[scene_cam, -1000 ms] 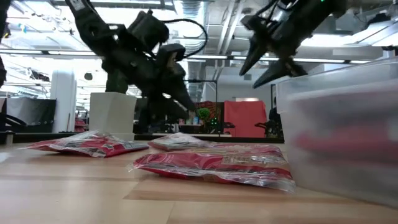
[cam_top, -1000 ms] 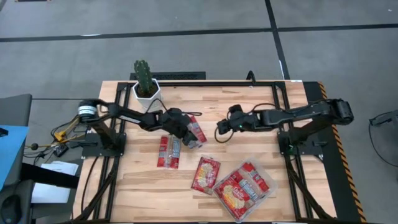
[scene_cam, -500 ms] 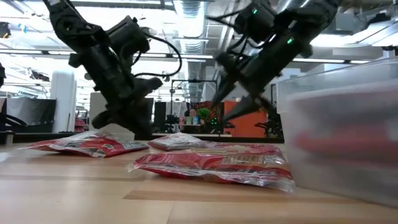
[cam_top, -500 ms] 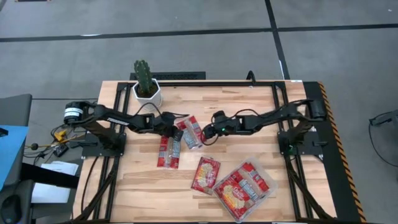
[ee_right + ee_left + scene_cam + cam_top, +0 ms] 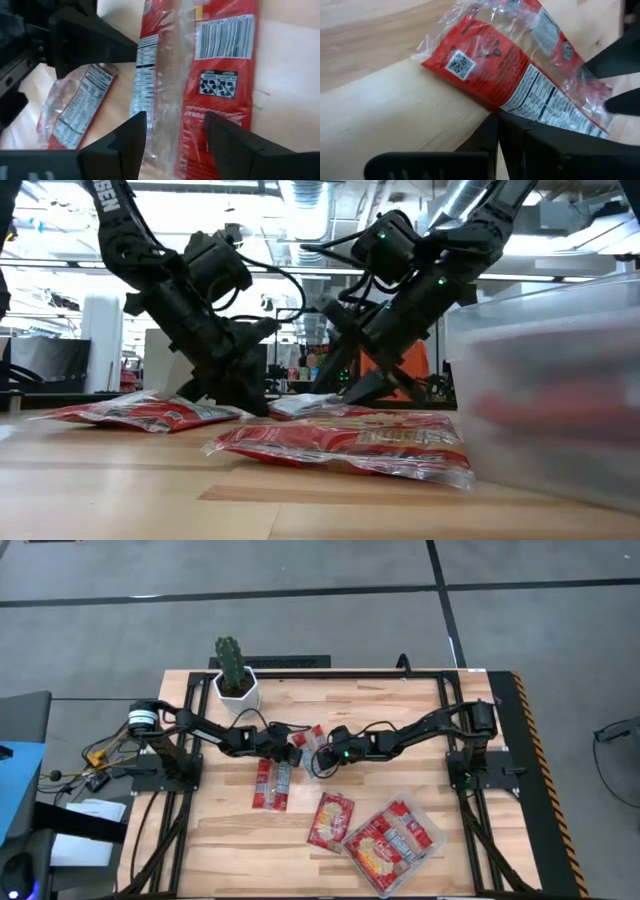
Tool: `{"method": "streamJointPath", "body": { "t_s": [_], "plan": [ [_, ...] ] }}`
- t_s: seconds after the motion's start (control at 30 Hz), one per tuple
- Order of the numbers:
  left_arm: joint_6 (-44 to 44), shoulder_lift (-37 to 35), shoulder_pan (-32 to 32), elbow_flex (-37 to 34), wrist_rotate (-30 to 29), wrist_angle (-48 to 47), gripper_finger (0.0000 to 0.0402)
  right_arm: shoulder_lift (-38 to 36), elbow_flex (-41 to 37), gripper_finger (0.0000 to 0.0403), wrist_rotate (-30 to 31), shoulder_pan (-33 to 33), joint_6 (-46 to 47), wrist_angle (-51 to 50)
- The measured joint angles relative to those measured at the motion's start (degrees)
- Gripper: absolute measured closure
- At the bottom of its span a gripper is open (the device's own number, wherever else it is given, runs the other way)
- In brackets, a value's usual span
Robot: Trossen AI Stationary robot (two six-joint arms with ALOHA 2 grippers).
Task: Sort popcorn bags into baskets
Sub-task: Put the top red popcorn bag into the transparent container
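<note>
One red popcorn packet lies label side up near the table's middle (image 5: 312, 743), (image 5: 300, 406). It shows a QR code and nutrition label (image 5: 490, 65), (image 5: 75, 110). It also shows a barcode (image 5: 220, 60). My left gripper (image 5: 291, 748), (image 5: 245, 402), (image 5: 495, 117) is shut and low on the table at its left side. My right gripper (image 5: 318, 758), (image 5: 350, 390), (image 5: 175, 120) is open. It slants down from the right, with its fingers spread over the packet's near end. My left gripper's shut fingertips meet the long edge (image 5: 487, 106) of the QR-code packet at table height, slanting down from the table's left; the packet lies flat on the wood. My right gripper's fingers (image 5: 131, 134) stand over the same packet; I cannot tell whether they touch it.
More packets lie flat left of centre (image 5: 272, 783), (image 5: 145, 412), and one nearer the front (image 5: 330, 818), (image 5: 345, 445). The clear tray (image 5: 428, 840), (image 5: 545, 380) sits front right with packets inside. A white cactus pot (image 5: 236, 685) stands at the far left.
My right gripper has moved toward the table's left and come down over the packet, staying open. My left gripper drew back toward the left, dropped to the table, then came right again to the packet's edge.
</note>
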Motion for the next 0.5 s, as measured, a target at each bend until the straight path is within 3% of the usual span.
{"method": "streamJointPath", "body": {
  "t_s": [0.17, 0.33, 0.5],
  "plan": [
    [-0.13, 0.40, 0.01, 0.09, 1.58, 0.36, 0.0401, -2.70, -0.25, 0.0177, -3.55, -0.74, -1.28, -2.95],
    [-0.41, -1.73, -0.26, 0.00, 3.60, 0.07, 0.0401, -7.49, -0.02, 0.0179, 0.72, -0.61, -3.91, -6.50],
    [-1.85, -8.19, -0.99, -0.20, 3.00, -0.56, 0.0401, -6.99, -0.26, 0.0180, 2.46, -1.87, -4.46, -9.26]
  ]
}}
